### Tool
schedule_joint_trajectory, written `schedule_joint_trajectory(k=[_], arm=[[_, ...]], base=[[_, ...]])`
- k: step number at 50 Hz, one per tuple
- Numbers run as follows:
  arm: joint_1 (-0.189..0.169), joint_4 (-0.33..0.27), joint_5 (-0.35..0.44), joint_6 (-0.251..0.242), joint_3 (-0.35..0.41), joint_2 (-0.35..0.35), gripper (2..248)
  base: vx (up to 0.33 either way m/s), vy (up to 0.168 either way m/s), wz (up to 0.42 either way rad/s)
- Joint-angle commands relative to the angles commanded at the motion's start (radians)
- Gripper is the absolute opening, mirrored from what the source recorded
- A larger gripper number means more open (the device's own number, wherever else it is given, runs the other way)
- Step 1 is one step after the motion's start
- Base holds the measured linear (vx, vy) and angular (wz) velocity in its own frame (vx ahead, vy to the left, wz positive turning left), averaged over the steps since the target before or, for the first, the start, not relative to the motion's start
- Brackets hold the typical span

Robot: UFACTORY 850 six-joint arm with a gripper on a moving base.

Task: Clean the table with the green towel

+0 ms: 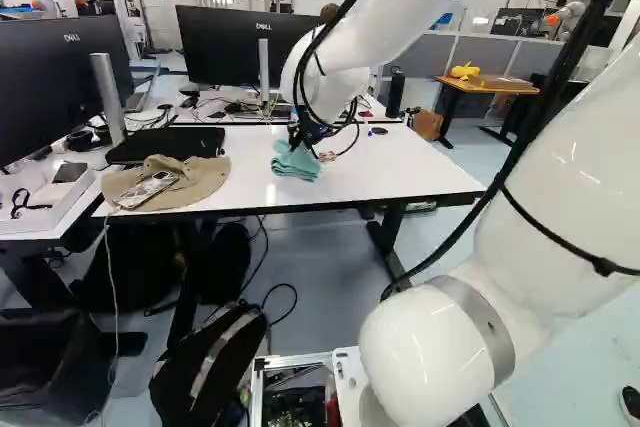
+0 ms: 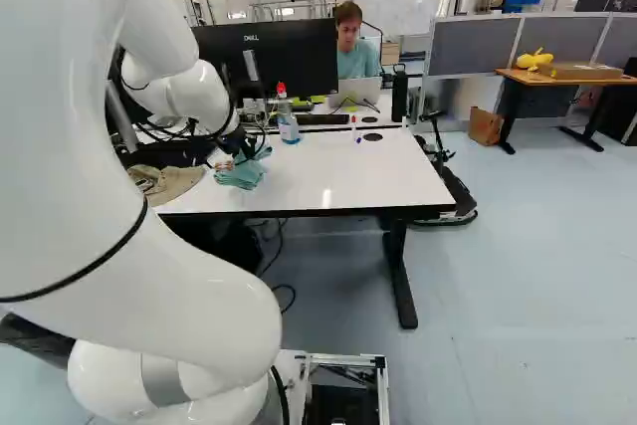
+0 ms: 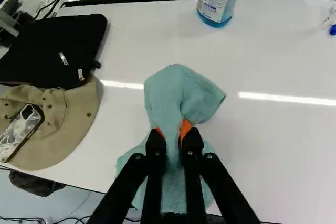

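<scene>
The gripper [image 1: 303, 137] is clamped on the towel [image 3: 181, 90], orange pads [image 3: 185, 128] pinching soft, rumpled green cloth that bunches above the glossy white table [image 1: 400, 175], at the centre of the left base view. Left of it there lie a floppy, round-brimmed fabric hat [image 1: 195, 185] and, beyond, a flat black case [image 1: 168, 145]. Farther back, a clear plastic bottle [image 2: 288, 128] stands upright, blue liquid inside.

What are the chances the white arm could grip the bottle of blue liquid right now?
Probably not: the tool is shut on the green towel. The white table between towel and bottle looks free, so after letting go, likely yes.
</scene>
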Motion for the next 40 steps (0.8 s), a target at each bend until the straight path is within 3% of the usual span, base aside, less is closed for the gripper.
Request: schedule_joint_trajectory(k=[7, 8, 12, 13, 18, 19, 23, 24, 28, 29, 33, 34, 40], arm=[[0.0, 0.0, 0.0, 0.0, 0.0, 0.0, 55], [0.0, 0.0, 0.0, 0.0, 0.0, 0.0, 86], [0.0, 0.0, 0.0, 0.0, 0.0, 0.0, 86], [0.0, 0.0, 0.0, 0.0, 0.0, 0.0, 121], [0.0, 0.0, 0.0, 0.0, 0.0, 0.0, 121], [0.0, 0.0, 0.0, 0.0, 0.0, 0.0, 156], [0.0, 0.0, 0.0, 0.0, 0.0, 0.0, 156], [0.0, 0.0, 0.0, 0.0, 0.0, 0.0, 192], [0.0, 0.0, 0.0, 0.0, 0.0, 0.0, 192], [0.0, 0.0, 0.0, 0.0, 0.0, 0.0, 230], [0.0, 0.0, 0.0, 0.0, 0.0, 0.0, 230], [0.0, 0.0, 0.0, 0.0, 0.0, 0.0, 247], [0.0, 0.0, 0.0, 0.0, 0.001, 0.006, 247]], base=[[0.0, 0.0, 0.0], [0.0, 0.0, 0.0], [0.0, 0.0, 0.0], [0.0, 0.0, 0.0], [0.0, 0.0, 0.0], [0.0, 0.0, 0.0], [0.0, 0.0, 0.0], [0.0, 0.0, 0.0], [0.0, 0.0, 0.0], [0.0, 0.0, 0.0], [0.0, 0.0, 0.0], [0.0, 0.0, 0.0], [0.0, 0.0, 0.0]])
